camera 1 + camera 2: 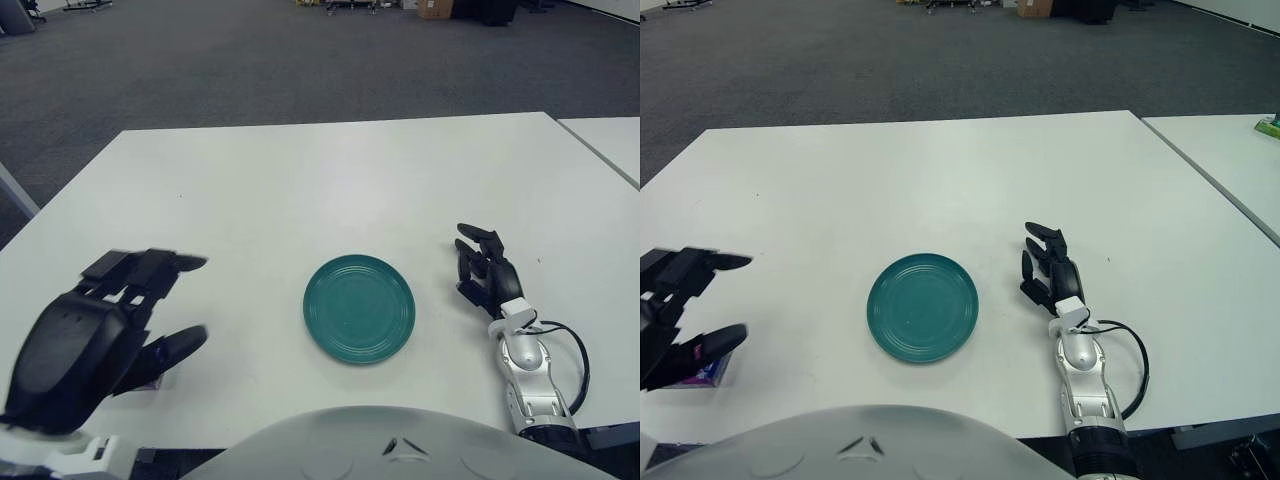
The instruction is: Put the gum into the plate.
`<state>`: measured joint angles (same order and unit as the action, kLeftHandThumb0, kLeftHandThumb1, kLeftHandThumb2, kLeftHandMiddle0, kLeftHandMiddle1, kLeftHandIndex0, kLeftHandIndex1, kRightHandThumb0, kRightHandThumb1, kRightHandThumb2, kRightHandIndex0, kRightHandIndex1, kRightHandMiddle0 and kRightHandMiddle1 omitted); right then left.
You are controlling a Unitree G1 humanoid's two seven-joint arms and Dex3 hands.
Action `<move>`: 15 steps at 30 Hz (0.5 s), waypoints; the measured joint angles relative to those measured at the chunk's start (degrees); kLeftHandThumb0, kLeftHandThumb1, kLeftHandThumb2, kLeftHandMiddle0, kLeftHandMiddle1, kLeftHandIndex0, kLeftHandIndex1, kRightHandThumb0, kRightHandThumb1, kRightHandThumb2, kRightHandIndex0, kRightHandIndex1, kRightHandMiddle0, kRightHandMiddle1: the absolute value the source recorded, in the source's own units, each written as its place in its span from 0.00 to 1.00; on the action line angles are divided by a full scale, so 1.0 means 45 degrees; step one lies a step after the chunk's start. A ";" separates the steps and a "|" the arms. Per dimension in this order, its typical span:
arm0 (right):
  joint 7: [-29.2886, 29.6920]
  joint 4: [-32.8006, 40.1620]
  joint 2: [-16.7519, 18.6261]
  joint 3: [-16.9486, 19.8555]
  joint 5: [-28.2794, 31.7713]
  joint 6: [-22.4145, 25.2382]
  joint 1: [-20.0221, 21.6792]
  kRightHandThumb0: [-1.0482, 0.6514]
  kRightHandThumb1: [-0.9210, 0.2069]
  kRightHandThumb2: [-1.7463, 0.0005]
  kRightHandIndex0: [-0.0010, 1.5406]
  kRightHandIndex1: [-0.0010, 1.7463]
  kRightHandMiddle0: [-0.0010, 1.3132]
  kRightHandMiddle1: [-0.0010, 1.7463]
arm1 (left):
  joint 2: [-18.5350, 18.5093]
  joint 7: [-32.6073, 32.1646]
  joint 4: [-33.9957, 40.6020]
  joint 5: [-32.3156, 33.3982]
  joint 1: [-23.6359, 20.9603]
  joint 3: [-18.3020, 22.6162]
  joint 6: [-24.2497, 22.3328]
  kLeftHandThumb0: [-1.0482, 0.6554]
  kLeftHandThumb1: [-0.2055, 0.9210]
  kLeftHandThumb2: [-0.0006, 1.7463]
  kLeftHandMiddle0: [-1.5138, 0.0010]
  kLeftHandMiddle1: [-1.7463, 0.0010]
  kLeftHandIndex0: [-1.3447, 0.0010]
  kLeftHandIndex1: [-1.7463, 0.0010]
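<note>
Nearest the camera, at the bottom edge, a pale grey rounded part of the robot's body fills the lower centre. Left hand shows at the left over the white worktop, fingers spread, upper fingers extended forward and thumb below, nothing clasped between them. Gum: a small purple packet lying flat on the worktop directly under the left hand, near the front-left edge; the thumb sits well above it, not touching it. Teal plate sits centre-front on the worktop, well apart from the gum, nothing on it. Right hand shows to the right of the plate, near it but apart, fingers loosely extended forward, holding nothing. Second white table stands at far right. Grey carpet floor behind.
</note>
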<state>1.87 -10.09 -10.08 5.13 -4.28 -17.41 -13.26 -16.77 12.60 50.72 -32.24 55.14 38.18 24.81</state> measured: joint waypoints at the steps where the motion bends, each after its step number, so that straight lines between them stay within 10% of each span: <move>1: -0.0025 0.0022 0.0003 0.0073 0.0143 0.0052 -0.0005 0.22 0.00 0.53 0.32 0.02 0.04 0.50 | -0.0004 0.0103 -0.0094 -0.0086 0.0095 0.0166 -0.0002 0.07 1.00 0.22 0.70 0.79 0.83 0.35; 15: -0.0675 0.1136 0.0031 0.0687 0.1422 0.1193 -0.0540 0.22 0.00 0.54 0.35 0.03 0.05 0.51 | -0.0935 0.1082 -0.1569 -0.1008 0.0713 0.1679 0.0577 0.01 1.00 0.26 0.74 0.94 0.92 0.41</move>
<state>-1.16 -4.98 -9.94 8.22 2.12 -12.04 -15.69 -20.98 17.47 43.66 -36.78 58.35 45.74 27.41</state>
